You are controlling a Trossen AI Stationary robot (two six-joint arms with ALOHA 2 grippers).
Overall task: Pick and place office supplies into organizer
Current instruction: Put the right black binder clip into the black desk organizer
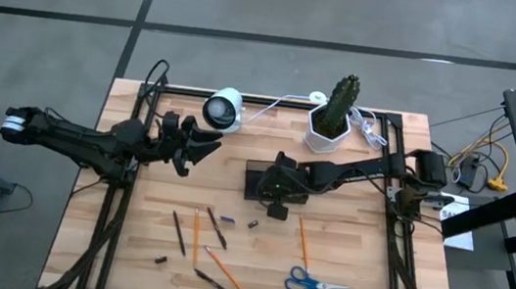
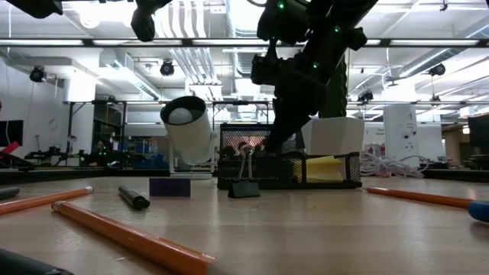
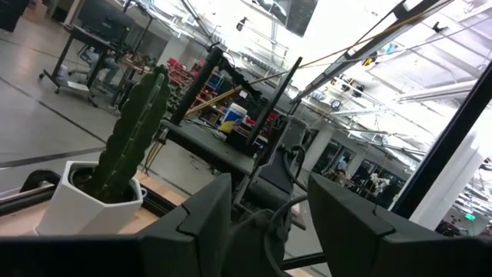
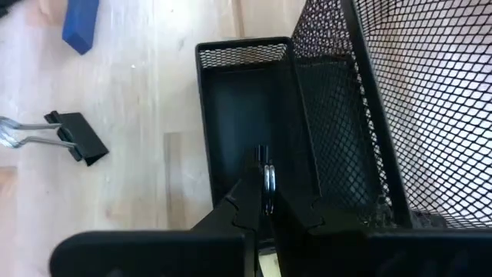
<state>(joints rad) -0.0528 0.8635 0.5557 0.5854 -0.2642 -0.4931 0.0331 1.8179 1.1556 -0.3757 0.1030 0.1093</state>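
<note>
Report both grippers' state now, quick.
Left gripper: jaws open, empty, raised near the white lamp.
Right gripper: jaws shut on a small binder clip, over the organizer.

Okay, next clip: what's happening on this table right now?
The right gripper hangs over the black mesh organizer, fingers pinched on a small metal clip above an empty compartment. The left gripper waits raised near the table's far side. Pencils, the scissors and a binder clip lie loose on the table.
</note>
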